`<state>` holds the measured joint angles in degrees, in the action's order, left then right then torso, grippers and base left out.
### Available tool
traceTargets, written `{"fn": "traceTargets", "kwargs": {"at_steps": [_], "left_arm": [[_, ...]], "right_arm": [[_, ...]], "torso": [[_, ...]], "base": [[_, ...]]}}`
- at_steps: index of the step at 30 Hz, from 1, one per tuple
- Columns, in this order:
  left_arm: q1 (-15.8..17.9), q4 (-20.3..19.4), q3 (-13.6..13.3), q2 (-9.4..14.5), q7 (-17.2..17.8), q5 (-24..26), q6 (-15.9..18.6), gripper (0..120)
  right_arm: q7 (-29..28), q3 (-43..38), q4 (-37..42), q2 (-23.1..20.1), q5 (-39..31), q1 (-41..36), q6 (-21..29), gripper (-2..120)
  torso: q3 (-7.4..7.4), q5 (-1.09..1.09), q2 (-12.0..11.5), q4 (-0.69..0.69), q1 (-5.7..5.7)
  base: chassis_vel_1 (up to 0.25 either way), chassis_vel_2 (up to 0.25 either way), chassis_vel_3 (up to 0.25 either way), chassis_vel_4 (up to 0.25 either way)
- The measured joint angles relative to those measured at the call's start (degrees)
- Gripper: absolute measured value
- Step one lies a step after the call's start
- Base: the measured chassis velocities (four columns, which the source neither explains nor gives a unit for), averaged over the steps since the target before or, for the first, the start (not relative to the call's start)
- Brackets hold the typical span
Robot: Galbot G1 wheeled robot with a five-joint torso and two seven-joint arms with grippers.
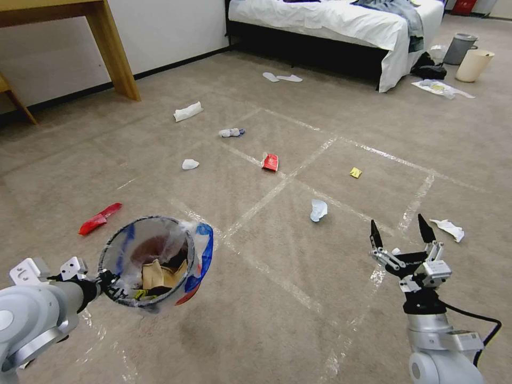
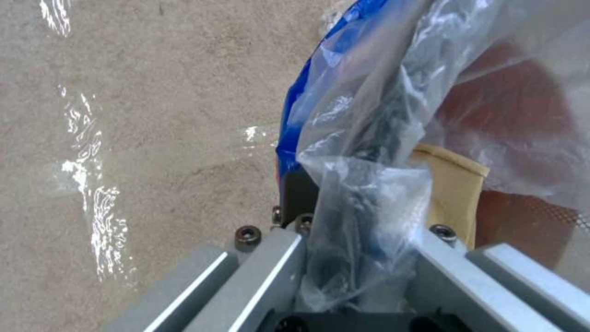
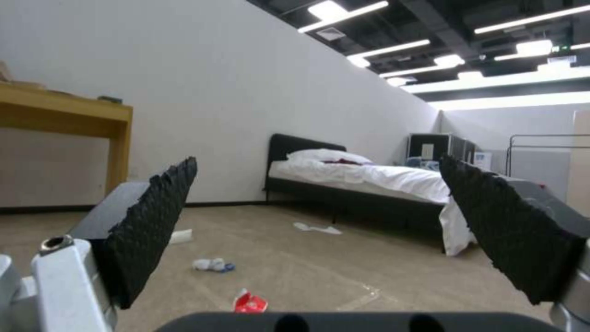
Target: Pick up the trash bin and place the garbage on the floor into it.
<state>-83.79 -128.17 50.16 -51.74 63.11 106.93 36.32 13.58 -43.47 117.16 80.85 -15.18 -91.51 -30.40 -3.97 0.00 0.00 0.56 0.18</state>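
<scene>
A: Where's the bin?
B: Low left, off the floor; the left gripper (image 1: 104,281) is clamped on the bin (image 1: 154,261) rim.
A: And the right gripper?
B: Right gripper (image 1: 400,230) hangs with 2 fingers apart; a tissue (image 1: 318,210) lies just ahead, to its left.

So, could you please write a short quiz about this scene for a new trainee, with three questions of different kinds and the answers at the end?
1. True or false: the left gripper holds the trash bin by its rim, above the carpet.
2. Multiple choice: the right gripper is A) shut on a tissue, B) open and empty, C) inside the bin.
3. Fill in: among the garbage already in the bin lies a brown paper ____.

Key:
1. True.
2. B; its fingers stand apart with nothing between them.
3. Bag. The red wrapper and the yellow scrap are on the floor.
</scene>
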Motion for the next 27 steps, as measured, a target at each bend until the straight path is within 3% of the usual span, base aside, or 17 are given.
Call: {"fn": "traceTargets", "kwargs": {"at_steps": [27], "left_arm": [[-0.2, 0.1, 0.7, 1.8, 0.3, 0.6, -0.4, 0]], "right_arm": [[0.1, 2.5, -2.3, 0.2, 0.6, 2.2, 0.1, 100]], "torso": [[0.00, 0.00, 0.0, -0.01, 0.00]], "base": [[0.000, 0.000, 0.000, 0.000]]}}
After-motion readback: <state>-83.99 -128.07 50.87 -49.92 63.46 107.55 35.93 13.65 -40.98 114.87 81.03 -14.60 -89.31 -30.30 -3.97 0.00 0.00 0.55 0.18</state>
